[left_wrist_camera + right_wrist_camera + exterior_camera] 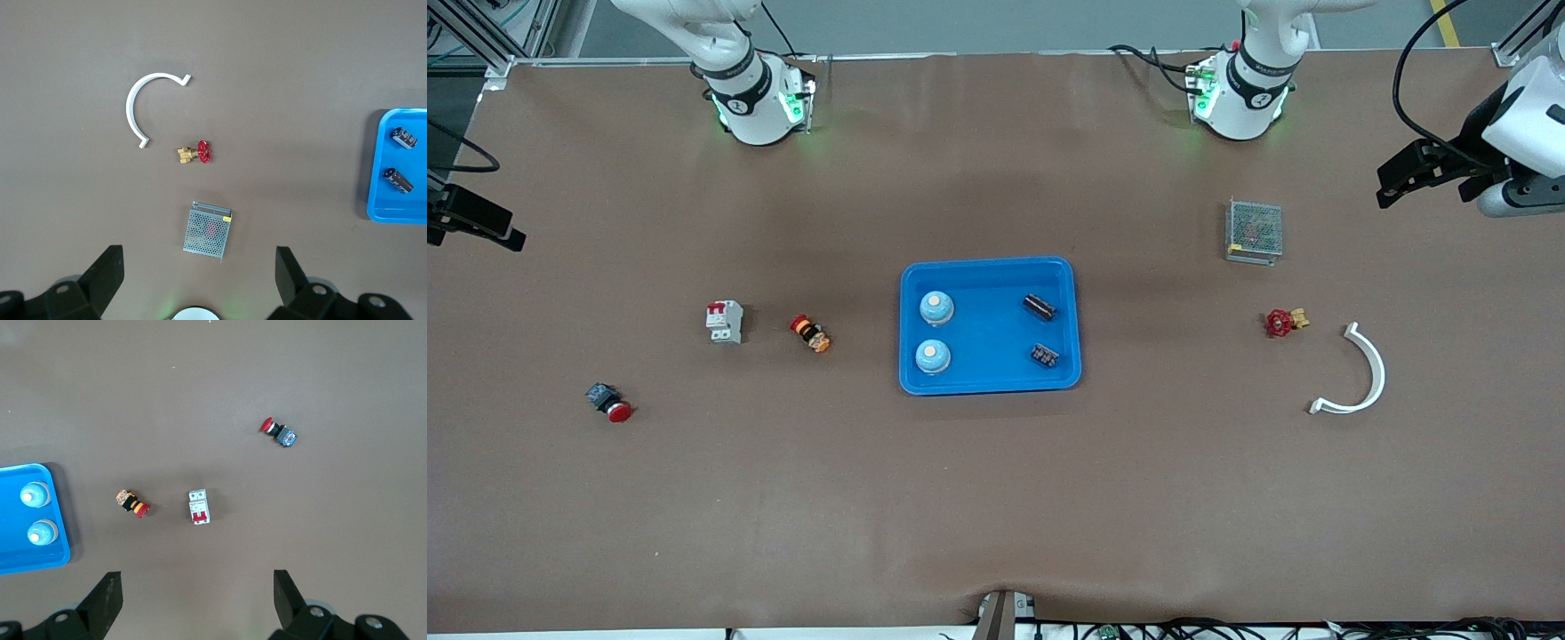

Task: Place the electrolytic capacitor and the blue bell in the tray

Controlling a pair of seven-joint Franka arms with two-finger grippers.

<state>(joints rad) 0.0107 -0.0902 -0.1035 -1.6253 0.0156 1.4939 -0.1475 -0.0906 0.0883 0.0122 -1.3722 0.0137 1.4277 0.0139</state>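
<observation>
Bright blue rectangular plastic tray (pixel 990 326) holds 2 pale blue domed bells (pixel 936 308) and 2 dark cylindrical capacitors (pixel 1039 307); left gripper (pixel 199 270) and right gripper (pixel 197 590), both spread wide, hover well apart from it above bare table.

- The front view looks steeply down from high, facing both arm bases, taking in the whole worktop (pixel 996 498).
- Each wrist view looks straight down from well above the worktop.
- All three views share the tray (pixel 990 324) (pixel 400 167) (pixel 30 520).
</observation>
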